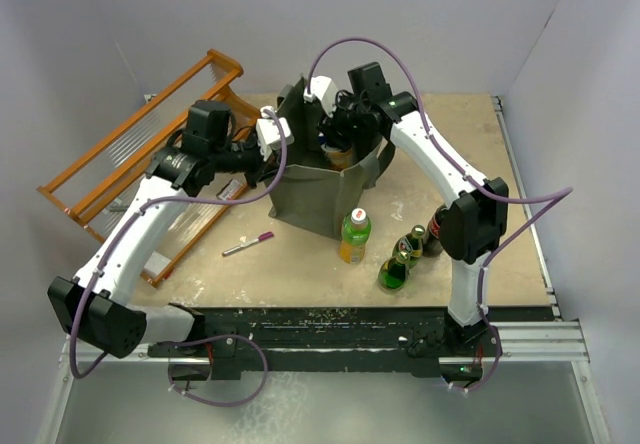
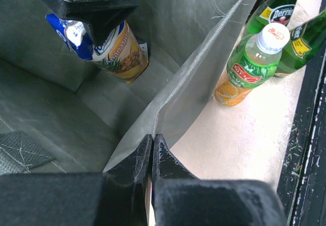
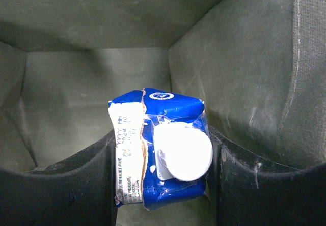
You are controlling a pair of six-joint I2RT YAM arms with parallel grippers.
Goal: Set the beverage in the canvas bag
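The grey-green canvas bag (image 1: 325, 199) stands open in the middle of the table. My left gripper (image 2: 152, 142) is shut on the bag's rim (image 2: 204, 58) and holds it open. My right gripper (image 3: 162, 157) is shut on a juice carton (image 3: 158, 152) with a blue top and white cap, and holds it inside the bag above the bag's floor (image 3: 97, 93). The carton also shows in the left wrist view (image 2: 114, 48), with a pineapple print, hanging from the right gripper's fingers (image 2: 97, 7). In the top view the right gripper (image 1: 338, 136) is down in the bag's mouth.
An orange wooden rack (image 1: 150, 164) lies at the left. An orange-juice bottle with a white cap (image 1: 354, 236), green glass bottles (image 1: 398, 264) and a dark bottle (image 1: 436, 232) stand right of the bag. A pink pen (image 1: 248, 245) lies in front of it.
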